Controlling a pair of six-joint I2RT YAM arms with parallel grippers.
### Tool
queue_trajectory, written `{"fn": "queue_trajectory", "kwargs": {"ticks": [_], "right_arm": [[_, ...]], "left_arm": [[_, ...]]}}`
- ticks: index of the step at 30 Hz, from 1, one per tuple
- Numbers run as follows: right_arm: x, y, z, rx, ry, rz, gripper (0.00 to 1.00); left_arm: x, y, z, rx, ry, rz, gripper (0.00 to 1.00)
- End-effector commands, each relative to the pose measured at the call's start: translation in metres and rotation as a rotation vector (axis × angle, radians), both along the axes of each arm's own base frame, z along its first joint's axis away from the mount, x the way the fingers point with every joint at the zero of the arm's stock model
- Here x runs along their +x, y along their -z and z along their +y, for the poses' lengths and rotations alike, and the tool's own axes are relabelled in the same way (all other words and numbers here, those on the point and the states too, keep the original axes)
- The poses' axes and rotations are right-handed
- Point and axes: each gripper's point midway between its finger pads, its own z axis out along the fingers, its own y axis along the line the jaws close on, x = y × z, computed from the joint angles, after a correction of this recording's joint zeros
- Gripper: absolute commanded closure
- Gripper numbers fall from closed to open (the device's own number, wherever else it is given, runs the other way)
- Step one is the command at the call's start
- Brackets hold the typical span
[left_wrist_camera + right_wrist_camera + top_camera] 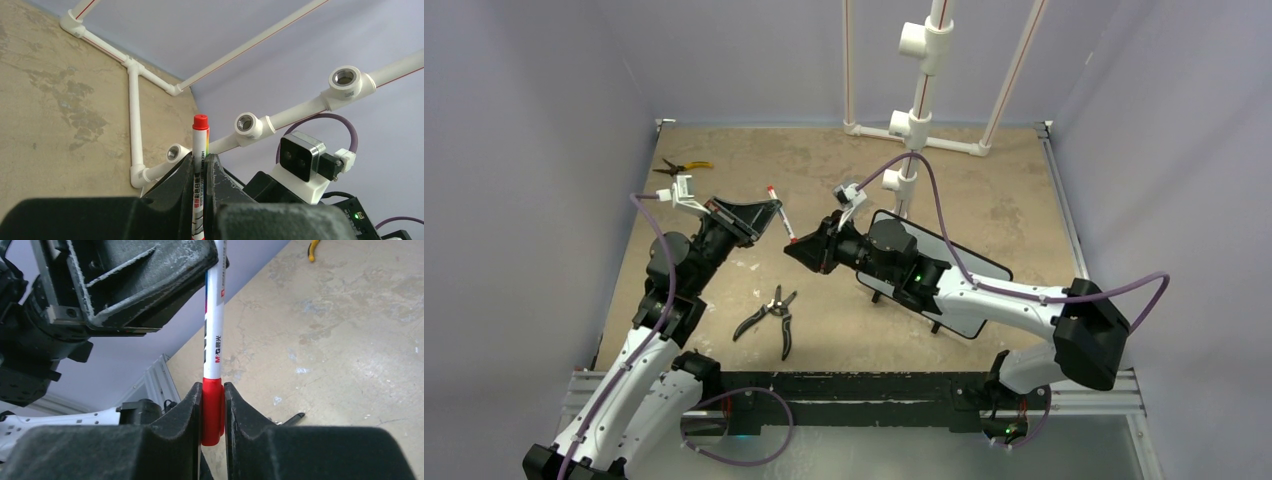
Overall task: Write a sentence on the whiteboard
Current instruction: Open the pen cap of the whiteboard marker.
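Note:
A white marker (781,214) with a red cap hangs in the air between my two grippers, above the table's middle. My left gripper (767,212) is shut on the marker's barrel (200,145), whose red tail end sticks out past the fingertips (216,167). My right gripper (213,392) is shut on the red cap (212,410) at the barrel's other end. The whiteboard (972,312) stands tilted on the table under my right arm, which hides much of it. No sentence shows on the part of its white face that I can see.
Black pliers (769,315) lie open on the table in front of the left arm. Yellow-handled pliers (682,166) sit at the far left. A white pipe frame (914,125) stands at the back edge. Grey walls enclose the table.

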Motion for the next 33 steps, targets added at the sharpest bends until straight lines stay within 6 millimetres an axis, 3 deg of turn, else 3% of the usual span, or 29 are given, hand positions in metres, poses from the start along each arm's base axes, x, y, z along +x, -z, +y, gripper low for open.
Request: {"fn": "queue_trajectory", "kwargs": {"ticks": [1,3,7,9,11,18,23,27,32,33], "right_arm": [[-0.002,-0.037,0.004,0.082,-0.010,-0.049,0.90],[-0.001,-0.037,0.001,0.079,0.000,-0.053,1.00],[0.000,-0.033,-0.004,0.066,0.020,-0.062,1.00],[0.000,-0.031,-0.006,0.062,0.025,-0.066,1.00],[0.000,-0.031,-0.007,0.062,0.025,-0.070,1.00],[-0.002,-0.025,-0.008,0.044,0.014,-0.080,1.00],[-0.003,-0.015,-0.009,0.013,0.014,-0.070,1.00],[-0.003,-0.013,-0.010,0.008,0.014,-0.071,1.00],[-0.002,-0.009,-0.011,-0.010,0.021,-0.067,1.00],[-0.001,-0.007,-0.011,-0.015,0.026,-0.064,1.00]], "left_arm": [[-0.005,-0.014,-0.003,-0.028,0.023,-0.036,1.00],[-0.007,-0.012,-0.009,-0.018,0.058,-0.034,0.99],[-0.009,-0.002,-0.019,0.026,0.126,0.005,0.50],[-0.011,0.003,-0.024,0.041,0.156,0.012,0.38],[-0.013,0.005,-0.028,0.060,0.184,0.013,0.35],[-0.009,0.001,-0.030,0.092,0.191,0.006,0.56],[-0.004,-0.008,-0.031,0.116,0.185,-0.014,0.59],[-0.001,-0.009,-0.030,0.124,0.178,-0.015,0.67],[0.001,-0.010,-0.028,0.120,0.162,-0.017,0.99],[0.001,-0.011,-0.027,0.122,0.157,-0.020,1.00]]}}
